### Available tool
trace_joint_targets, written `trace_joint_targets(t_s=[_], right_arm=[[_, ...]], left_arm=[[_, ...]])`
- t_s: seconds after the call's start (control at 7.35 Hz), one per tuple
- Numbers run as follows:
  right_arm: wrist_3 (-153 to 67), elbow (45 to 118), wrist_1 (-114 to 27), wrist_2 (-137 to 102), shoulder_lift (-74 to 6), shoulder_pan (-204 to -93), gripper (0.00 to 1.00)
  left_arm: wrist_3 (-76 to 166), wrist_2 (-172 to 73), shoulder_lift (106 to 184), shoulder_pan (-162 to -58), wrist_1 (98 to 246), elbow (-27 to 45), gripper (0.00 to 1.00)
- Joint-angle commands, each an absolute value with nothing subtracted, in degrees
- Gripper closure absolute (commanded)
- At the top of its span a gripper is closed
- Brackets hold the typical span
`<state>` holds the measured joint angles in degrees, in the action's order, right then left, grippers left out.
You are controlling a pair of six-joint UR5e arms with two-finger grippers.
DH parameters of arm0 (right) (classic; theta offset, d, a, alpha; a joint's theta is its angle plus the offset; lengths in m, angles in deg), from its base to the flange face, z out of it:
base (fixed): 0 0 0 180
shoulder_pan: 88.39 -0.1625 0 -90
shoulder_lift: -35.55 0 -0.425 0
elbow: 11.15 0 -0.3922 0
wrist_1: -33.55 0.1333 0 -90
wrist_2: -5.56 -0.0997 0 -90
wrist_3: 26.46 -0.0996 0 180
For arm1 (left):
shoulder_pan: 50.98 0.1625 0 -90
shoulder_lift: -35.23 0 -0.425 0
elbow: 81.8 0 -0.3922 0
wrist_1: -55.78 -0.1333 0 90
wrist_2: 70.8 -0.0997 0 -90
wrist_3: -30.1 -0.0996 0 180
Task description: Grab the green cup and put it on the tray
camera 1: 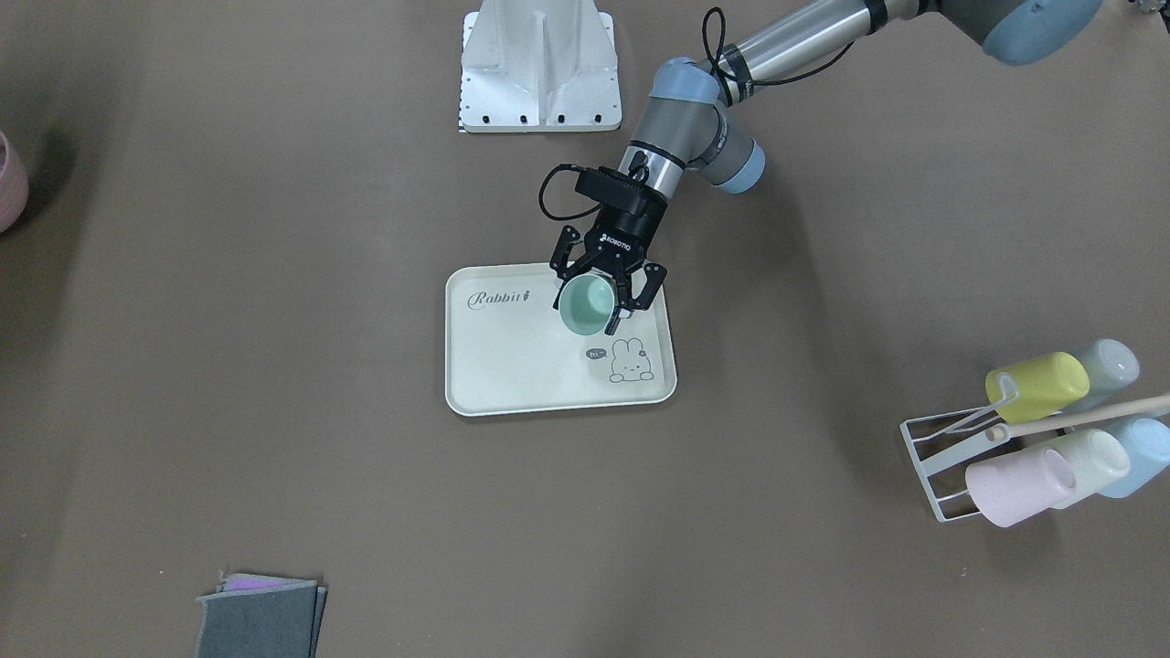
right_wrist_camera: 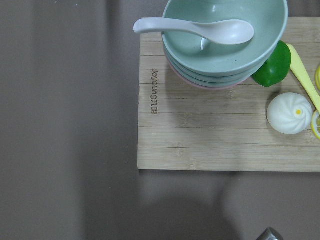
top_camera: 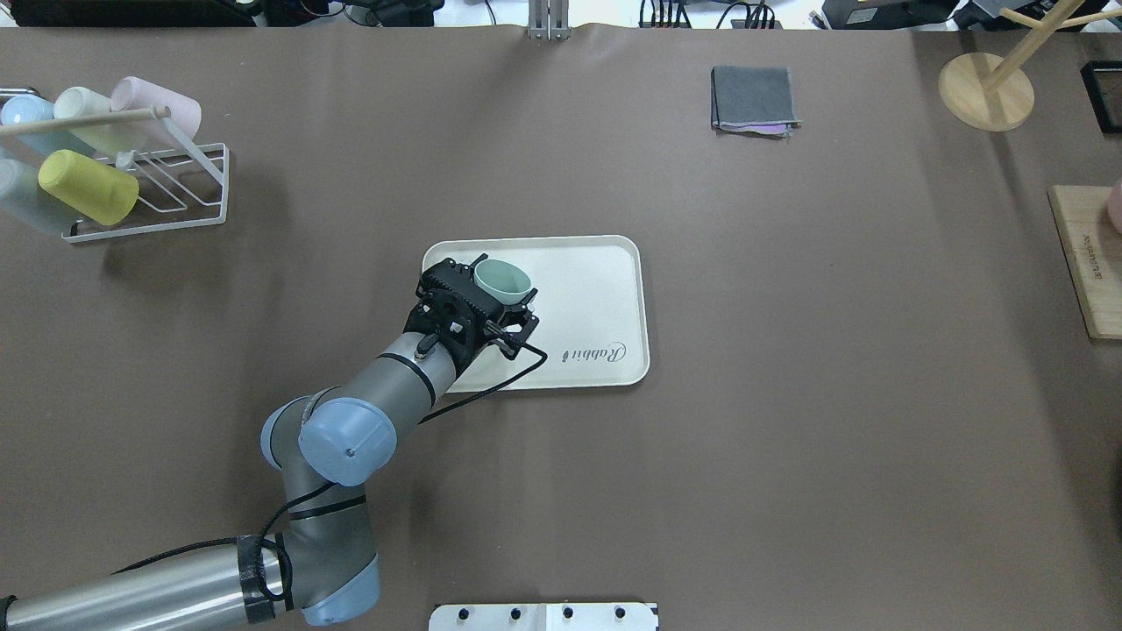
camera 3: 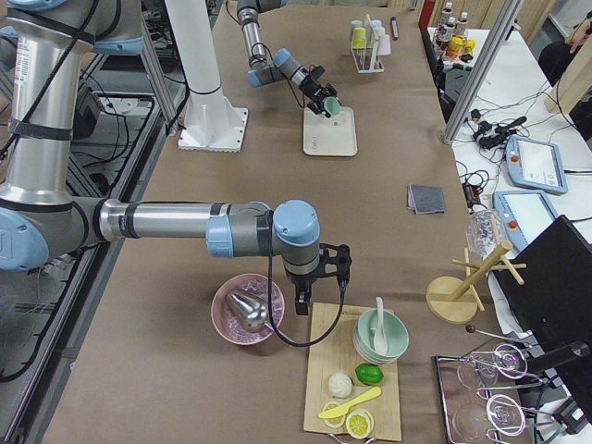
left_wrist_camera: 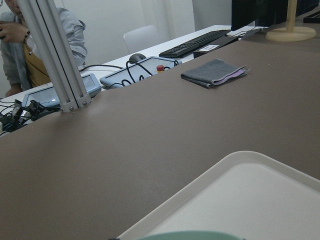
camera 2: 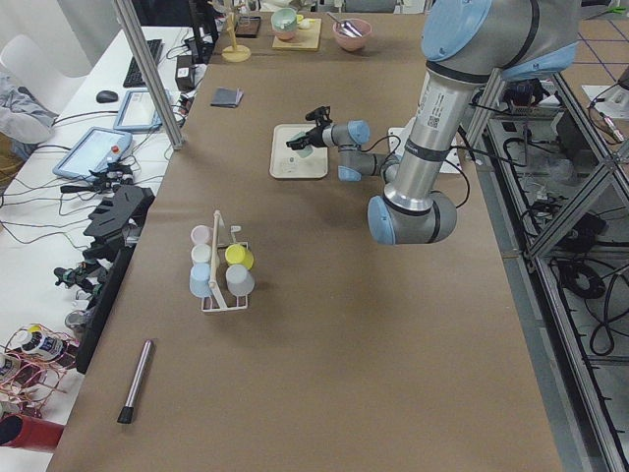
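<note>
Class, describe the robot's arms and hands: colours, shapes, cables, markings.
The left arm and right arm are silver-grey tubes with pale blue joint caps. The left hand is black, two-fingered, marked ROBOTIQ in white, with a black cable looping beside it.

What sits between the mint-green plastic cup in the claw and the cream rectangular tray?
Nothing visible. The left gripper holds the mint-green plastic cup, tilted, over a bare part of the cream rectangular plastic tray.

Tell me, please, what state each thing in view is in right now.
green cup: tilted, gripped above the tray.
left gripper: shut on the green cup.
tray: lying flat under the cup.
right gripper: open or shut cannot be told.
yellow cup: lying on its side.
grey cloth: folded.
</note>
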<state>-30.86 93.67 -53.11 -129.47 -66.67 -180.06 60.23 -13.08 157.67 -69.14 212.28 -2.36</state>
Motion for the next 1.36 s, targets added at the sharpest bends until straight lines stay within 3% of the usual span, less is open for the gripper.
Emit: trace_joint_targets(t_s=[0.0,1.23], right_arm=[[-30.9,93.6,-53.1,-129.1,-66.7,-180.1,0.0],[-30.9,94.0,-53.0,-129.0,-66.7,-180.1,0.0]], left_arm=[[60.8,-12.8,157.6,-68.2,217.0,-3.7,0.2],[60.0,-12.9,158.3,-67.4,222.2,-7.5,0.16]])
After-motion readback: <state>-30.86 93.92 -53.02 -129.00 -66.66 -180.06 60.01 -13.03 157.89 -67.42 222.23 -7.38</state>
